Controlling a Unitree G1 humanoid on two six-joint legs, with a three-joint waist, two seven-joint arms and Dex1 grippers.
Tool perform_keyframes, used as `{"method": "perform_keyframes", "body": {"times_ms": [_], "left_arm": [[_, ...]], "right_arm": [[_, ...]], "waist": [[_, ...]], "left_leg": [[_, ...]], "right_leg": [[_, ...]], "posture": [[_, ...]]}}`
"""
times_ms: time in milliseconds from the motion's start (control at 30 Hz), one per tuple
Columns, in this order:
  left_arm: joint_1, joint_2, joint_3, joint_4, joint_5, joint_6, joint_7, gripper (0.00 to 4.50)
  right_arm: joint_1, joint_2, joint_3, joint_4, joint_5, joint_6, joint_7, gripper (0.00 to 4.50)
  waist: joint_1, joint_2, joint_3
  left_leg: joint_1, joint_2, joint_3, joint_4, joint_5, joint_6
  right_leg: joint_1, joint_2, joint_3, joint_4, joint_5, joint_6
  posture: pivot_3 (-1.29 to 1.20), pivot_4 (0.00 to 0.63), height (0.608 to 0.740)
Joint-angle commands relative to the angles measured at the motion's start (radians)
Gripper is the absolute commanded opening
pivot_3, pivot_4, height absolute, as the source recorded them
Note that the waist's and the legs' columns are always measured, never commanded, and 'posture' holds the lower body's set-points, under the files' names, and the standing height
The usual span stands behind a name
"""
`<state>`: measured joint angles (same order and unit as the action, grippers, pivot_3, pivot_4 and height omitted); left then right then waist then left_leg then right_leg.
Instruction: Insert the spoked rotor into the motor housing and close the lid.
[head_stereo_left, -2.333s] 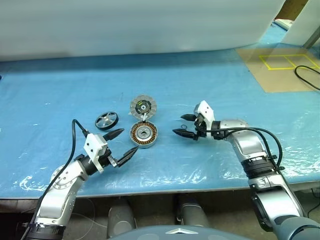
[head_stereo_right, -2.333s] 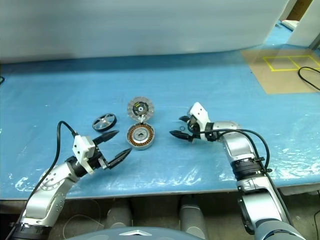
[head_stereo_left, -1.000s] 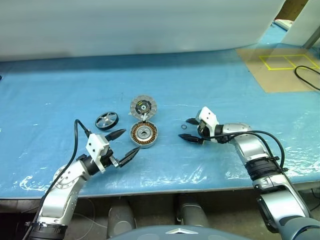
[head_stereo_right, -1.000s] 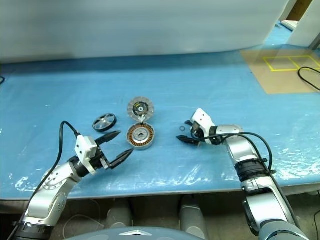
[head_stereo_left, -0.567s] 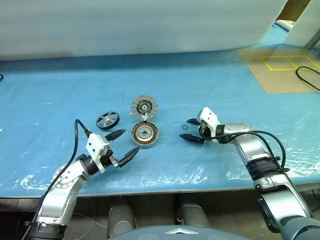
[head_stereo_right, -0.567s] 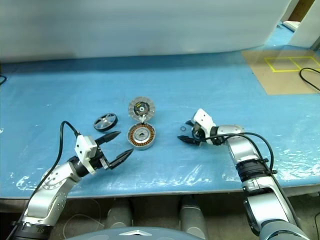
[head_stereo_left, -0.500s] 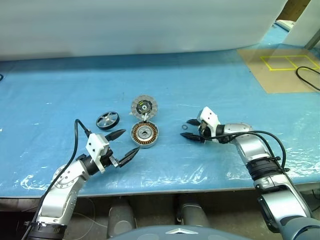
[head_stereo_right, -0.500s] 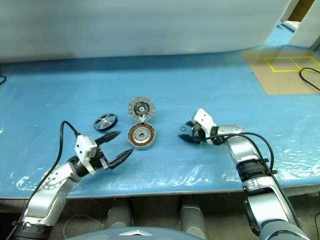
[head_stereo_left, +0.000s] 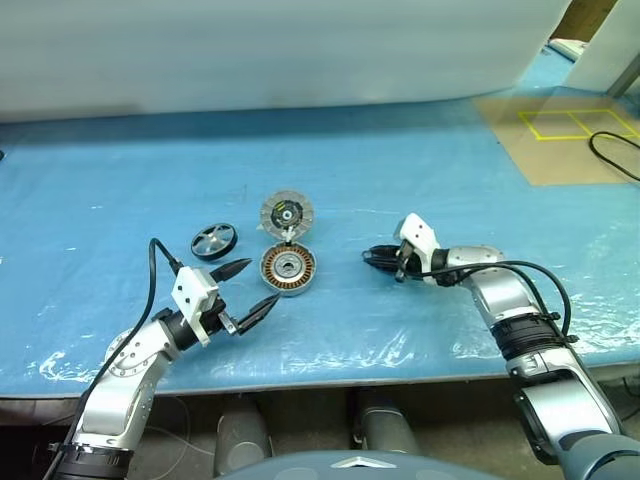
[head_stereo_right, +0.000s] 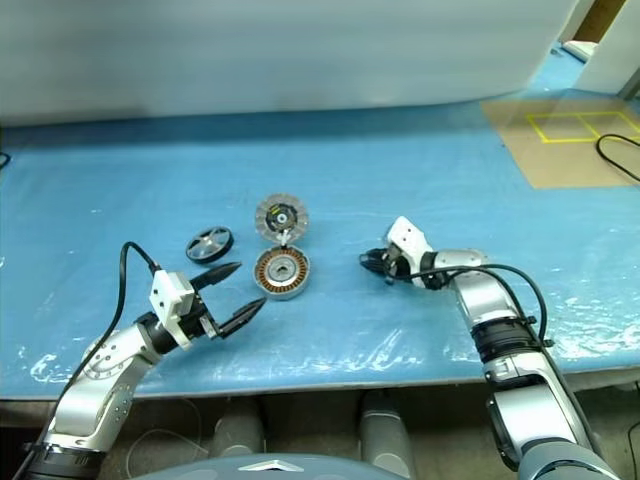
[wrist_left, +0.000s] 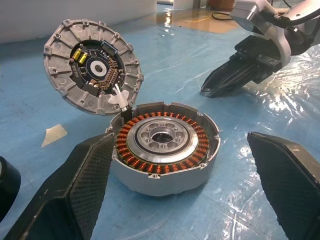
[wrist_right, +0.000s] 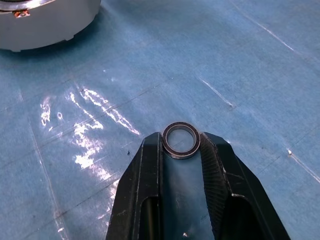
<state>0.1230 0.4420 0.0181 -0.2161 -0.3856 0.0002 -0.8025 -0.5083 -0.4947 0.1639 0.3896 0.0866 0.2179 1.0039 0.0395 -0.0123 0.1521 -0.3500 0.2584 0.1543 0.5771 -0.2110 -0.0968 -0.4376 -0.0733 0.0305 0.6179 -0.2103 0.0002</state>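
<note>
The motor housing (head_stereo_left: 288, 270) sits just ahead of the left gripper (head_stereo_left: 244, 288), whose fingers are spread and empty; inside it, only copper windings around a hub (lid (head_stereo_left: 287, 213) flipped up behind). The spoked rotor (head_stereo_left: 213, 240) lies beside the housing. The right gripper (wrist_right: 181, 145) pinches a small ring (wrist_right: 180, 140).

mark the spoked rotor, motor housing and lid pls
spoked rotor (head_stereo_left: 213, 240): left eye view, on its silvery spokes.
motor housing (wrist_left: 162, 140): left wrist view, on the metal hub inside the copper windings.
lid (wrist_left: 93, 73): left wrist view, on its ribbed face's dark centre.
</note>
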Motion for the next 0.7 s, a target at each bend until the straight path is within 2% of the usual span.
{"method": "perform_keyframes", "body": {"times_ms": [33,233,500,700], "left_arm": [[0.011,0.011,0.024,-0.031,-0.005,-0.013,0.001,4.50],[0.025,0.012,0.035,-0.037,-0.003,-0.014,0.008,4.50],[0.039,0.015,0.043,-0.046,-0.003,-0.016,0.015,4.50],[0.049,0.015,0.047,-0.051,-0.001,-0.018,0.022,4.50]], "right_arm": [[-0.039,0.049,-0.021,-0.093,0.069,0.048,0.007,0.66],[-0.144,0.118,-0.019,-0.195,0.133,0.133,0.008,0.66],[-0.215,0.147,0.152,-0.273,0.109,0.199,0.119,0.66],[-0.240,0.182,0.225,-0.220,0.057,0.186,0.105,0.66]], "waist": [[-0.003,0.000,0.000],[0.000,0.003,0.002],[0.003,0.002,0.002],[0.001,0.002,0.002]], "left_leg": [[0.000,0.000,0.000,0.000,0.000,0.000],[-0.002,0.000,0.001,-0.001,0.001,-0.001],[-0.002,0.000,0.001,-0.003,0.002,-0.003],[-0.002,0.000,0.001,-0.003,0.002,-0.004]], "right_leg": [[-0.001,0.000,0.000,0.000,0.000,0.000],[-0.003,0.000,0.000,0.000,0.000,0.000],[-0.002,0.000,-0.001,-0.004,0.000,0.000],[-0.002,0.000,-0.001,-0.004,0.000,0.000]], "posture": [[0.00,0.150,0.740],[0.00,0.150,0.740],[0.00,0.150,0.740],[0.00,0.150,0.740]]}}
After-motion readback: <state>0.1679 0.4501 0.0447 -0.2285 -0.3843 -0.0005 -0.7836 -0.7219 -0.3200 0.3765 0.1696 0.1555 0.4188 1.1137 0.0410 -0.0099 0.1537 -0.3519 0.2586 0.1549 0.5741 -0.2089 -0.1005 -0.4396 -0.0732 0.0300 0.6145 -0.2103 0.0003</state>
